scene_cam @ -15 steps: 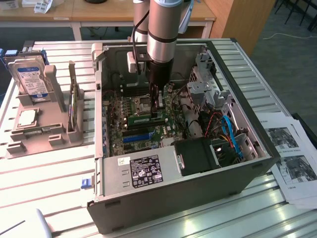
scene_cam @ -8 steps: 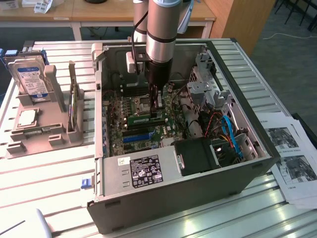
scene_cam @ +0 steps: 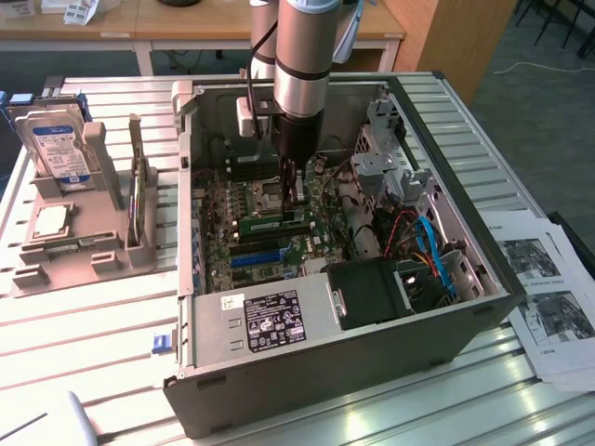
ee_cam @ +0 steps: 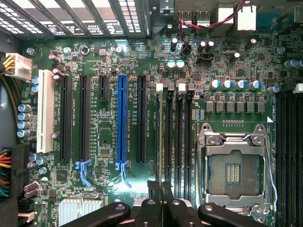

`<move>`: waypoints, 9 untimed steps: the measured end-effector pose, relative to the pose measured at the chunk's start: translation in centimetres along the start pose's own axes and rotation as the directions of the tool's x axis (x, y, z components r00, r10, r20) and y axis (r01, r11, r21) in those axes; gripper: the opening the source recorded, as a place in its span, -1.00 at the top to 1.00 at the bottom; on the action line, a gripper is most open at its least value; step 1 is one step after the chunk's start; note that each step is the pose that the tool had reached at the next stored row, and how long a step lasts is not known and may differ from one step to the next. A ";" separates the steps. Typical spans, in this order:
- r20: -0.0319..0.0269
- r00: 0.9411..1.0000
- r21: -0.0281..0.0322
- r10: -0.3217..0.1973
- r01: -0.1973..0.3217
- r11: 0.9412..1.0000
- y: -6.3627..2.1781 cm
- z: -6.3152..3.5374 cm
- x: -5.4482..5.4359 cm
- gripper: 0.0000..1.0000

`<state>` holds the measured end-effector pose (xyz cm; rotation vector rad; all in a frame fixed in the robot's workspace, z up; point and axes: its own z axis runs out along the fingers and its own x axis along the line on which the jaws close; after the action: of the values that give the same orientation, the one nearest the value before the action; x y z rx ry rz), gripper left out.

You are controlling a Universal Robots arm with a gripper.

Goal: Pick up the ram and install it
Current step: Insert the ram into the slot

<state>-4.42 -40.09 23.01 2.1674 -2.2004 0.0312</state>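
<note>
The ram is a long green stick standing on edge over the motherboard inside the open PC case. My gripper reaches straight down from above and is shut on the stick's top edge near its end on the exterior view's right. In the wrist view the ram appears edge-on as a thin line running away from my gripper, right beside the row of long black memory slots. I cannot tell whether the stick is seated in a slot or just above it.
A blue expansion slot and the bare CPU socket flank the memory slots. A black fan shroud, cables and a drive cage crowd the case. A grey holder with a hard drive stands beside it; papers.
</note>
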 end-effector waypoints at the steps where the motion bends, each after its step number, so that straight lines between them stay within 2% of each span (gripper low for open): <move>1: 0.000 1.000 0.000 0.000 0.000 1.000 0.00 0.00 0.0 0.76; 9: 0.000 1.000 0.000 0.000 0.000 1.000 -0.12 0.08 0.0 0.76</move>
<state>-4.30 -40.09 22.92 2.1674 -2.2004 0.0313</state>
